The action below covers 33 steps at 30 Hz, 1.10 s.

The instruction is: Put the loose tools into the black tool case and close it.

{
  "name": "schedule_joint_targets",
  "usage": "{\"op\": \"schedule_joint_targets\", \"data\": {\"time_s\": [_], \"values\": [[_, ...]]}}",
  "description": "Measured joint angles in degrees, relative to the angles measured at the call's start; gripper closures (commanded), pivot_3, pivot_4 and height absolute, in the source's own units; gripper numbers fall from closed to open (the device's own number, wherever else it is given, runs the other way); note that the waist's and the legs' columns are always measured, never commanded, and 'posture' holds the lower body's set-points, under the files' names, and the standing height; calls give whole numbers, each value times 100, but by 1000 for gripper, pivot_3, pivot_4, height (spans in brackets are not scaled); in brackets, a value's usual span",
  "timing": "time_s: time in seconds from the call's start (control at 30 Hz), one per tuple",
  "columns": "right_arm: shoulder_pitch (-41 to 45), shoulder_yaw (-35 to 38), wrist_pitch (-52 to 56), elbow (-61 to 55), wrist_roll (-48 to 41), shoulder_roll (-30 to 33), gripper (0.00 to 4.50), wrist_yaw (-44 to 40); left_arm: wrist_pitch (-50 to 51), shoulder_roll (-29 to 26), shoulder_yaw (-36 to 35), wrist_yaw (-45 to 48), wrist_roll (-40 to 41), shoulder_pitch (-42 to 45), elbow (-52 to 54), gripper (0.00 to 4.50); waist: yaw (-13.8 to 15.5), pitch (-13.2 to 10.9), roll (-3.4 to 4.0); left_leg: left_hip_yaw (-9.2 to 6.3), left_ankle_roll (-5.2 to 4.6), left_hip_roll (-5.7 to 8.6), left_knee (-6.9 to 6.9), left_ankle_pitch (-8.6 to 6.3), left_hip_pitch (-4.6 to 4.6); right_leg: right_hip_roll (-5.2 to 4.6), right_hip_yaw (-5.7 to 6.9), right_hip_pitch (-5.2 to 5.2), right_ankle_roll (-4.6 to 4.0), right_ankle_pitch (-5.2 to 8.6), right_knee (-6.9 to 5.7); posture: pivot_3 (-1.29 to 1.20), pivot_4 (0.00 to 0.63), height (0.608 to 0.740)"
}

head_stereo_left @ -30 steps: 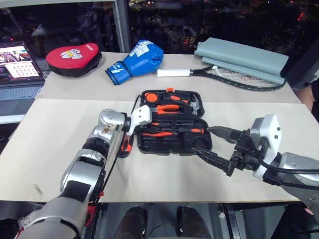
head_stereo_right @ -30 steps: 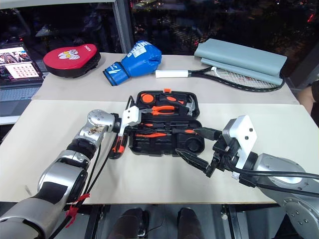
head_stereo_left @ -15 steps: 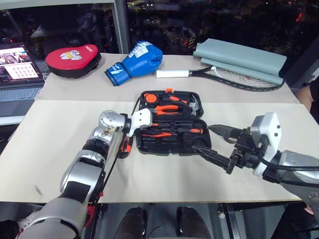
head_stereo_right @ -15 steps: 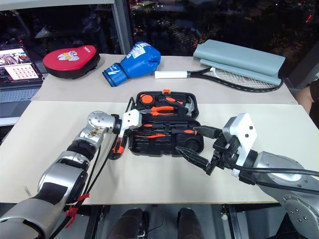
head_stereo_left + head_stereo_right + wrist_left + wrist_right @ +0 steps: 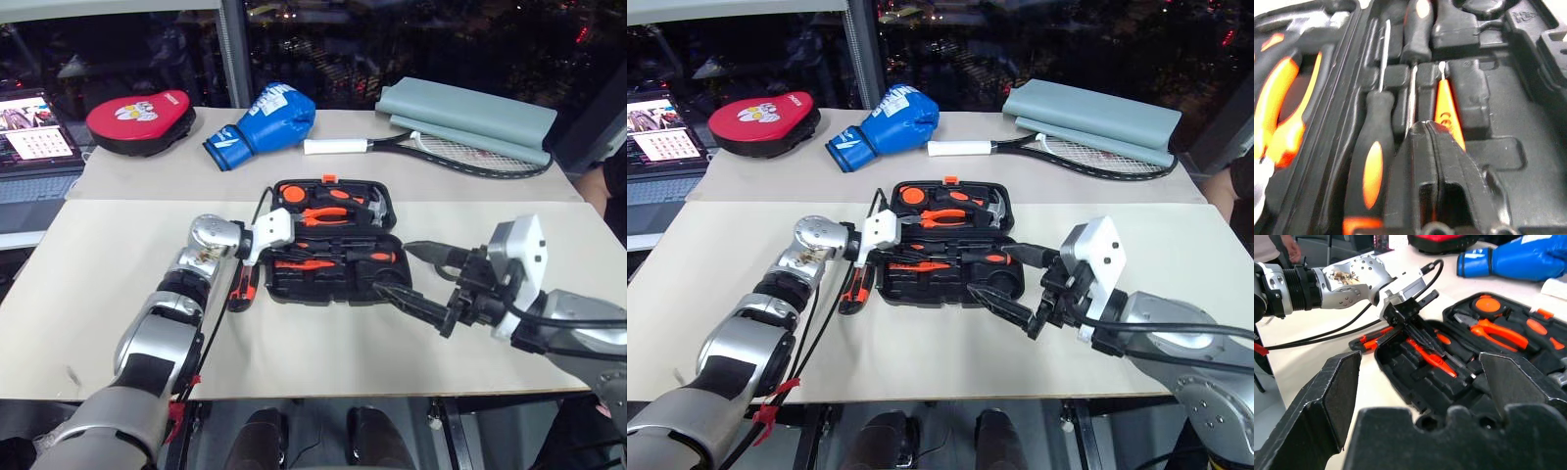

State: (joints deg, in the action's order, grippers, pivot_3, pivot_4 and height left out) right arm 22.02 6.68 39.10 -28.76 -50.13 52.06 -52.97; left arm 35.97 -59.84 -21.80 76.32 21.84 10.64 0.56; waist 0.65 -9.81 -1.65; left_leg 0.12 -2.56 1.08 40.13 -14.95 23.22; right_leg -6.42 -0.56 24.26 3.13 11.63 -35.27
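The left pincer (image 5: 1432,131) is seen over the left end of the black tool case (image 5: 338,294), its two fingers drawn together with only a seam between them; nothing can be made out between them. The tip is poised just above one slim orange tester screwdriver (image 5: 1448,110), which lies in the near half of the case. Two screwdrivers with orange-black handles are counted beside it: one screwdriver (image 5: 1371,166) with its handle at the left end of the case, the other screwdriver (image 5: 1418,24) with its handle at the right end. All three are laid along the case's long axis, which runs left to right across the bench (image 5: 118,264).

The case is lying open and flat. In its far half one pair of pliers (image 5: 328,215), one hammer (image 5: 377,206) and one round tape measure (image 5: 293,193) are seated.

One utility knife (image 5: 242,287) is left on the bench just left of the case, its long axis running across the case's.

The right pincer (image 5: 419,279) is held wide open, empty, at the case's near right corner.

Beyond the case, one red pad (image 5: 139,116), one blue boxing glove (image 5: 263,122), one racket (image 5: 431,149) and one grey folded cover (image 5: 470,110) are laid out.
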Motion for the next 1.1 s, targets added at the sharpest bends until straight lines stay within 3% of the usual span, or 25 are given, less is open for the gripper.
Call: {"op": "schedule_joint_targets", "data": {"time_s": [0.1, 0.23, 0.3, 0.37, 0.47, 0.77, 1.1], "values": [[12, -92, -6, 10, 76, -88, 0, -50, 377, -90, 112, -243, 105, 55, 457, 56, 4, 0, 0, 4, 0, 4, -11, 0, 9, -1, -4, -4, -1, -3, 2, 0, 150, 736], [-22, -126, -5, -4, 159, -195, 0, -15, 1487, -286, 921, -669, 266, 551, 1258, 56, -4, 0, -1, 7, 4, 6, -27, 2, 13, 9, -8, 2, -1, -3, -2, 0, 150, 736], [-139, -92, 15, -77, 158, -279, 0, 113, 2818, -281, 1751, -1156, 277, 1473, 1403, 56, 13, -3, -5, -5, 9, 12, -23, 7, 12, 19, -1, -4, -1, -2, -10, 0, 150, 736], [-311, -75, 33, -300, 148, -378, 0, 256, 4227, 121, 2415, -1727, 232, 2499, 1328, 56, 17, -4, -7, -1, 9, 14, -16, 10, 8, 25, -8, -8, 2, -1, -21, 0, 150, 736], [-502, -41, 45, -567, 138, -484, 0, 480, 5400, 683, 3095, -2396, 232, 3372, 949, 56, -23, -4, -10, 2, 9, 17, -10, 10, 5, 26, -16, -9, 5, 1, -58, 0, 150, 736], [-1038, 100, 121, -1085, 32, -708, 0, 1146, 5633, 1554, 4287, -3539, 608, 4346, -287, 56, -134, -7, -14, 6, 13, 14, -14, 12, 2, 26, -26, 5, -2, 5, -53, 0, 150, 736], [-1417, 278, 133, -1354, -66, -803, 0, 1698, 5492, 1970, 4819, -3880, 437, 4805, -1130, 56, -68, -2, -7, 8, 17, 16, -11, 18, -31, 24, -32, -22, -3, 6, -59, 0, 150, 736]]}}
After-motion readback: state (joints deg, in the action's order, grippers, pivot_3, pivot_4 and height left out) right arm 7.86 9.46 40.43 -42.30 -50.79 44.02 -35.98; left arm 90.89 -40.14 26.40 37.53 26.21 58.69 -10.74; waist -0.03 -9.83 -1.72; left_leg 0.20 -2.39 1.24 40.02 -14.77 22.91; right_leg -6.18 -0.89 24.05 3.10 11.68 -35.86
